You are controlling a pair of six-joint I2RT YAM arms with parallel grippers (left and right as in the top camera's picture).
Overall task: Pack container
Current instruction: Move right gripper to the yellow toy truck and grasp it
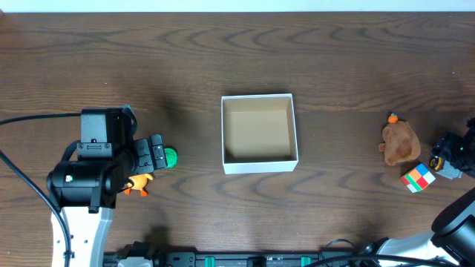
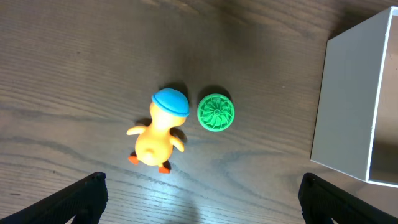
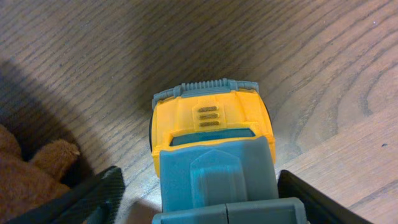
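Observation:
The container (image 1: 260, 165), a square white-walled box with a tan inside, stands at the table's middle with nothing in it; its white wall shows in the left wrist view (image 2: 348, 106). My left gripper (image 1: 152, 159) (image 2: 202, 199) is open above the table, just short of a yellow duck with a blue cap (image 2: 158, 134) (image 1: 138, 183) and a green ribbed disc (image 2: 216, 112) (image 1: 170, 156). My right gripper (image 1: 453, 154) (image 3: 202, 202) is open, one finger on each side of a yellow and grey toy truck (image 3: 208, 118) (image 1: 447, 166), with a gap on the left side.
A brown plush toy with an orange top (image 1: 401, 141) (image 3: 25, 177) lies just left of the truck. A multicoloured cube (image 1: 418, 178) sits below the plush. Black cables run along the left arm and the front edge.

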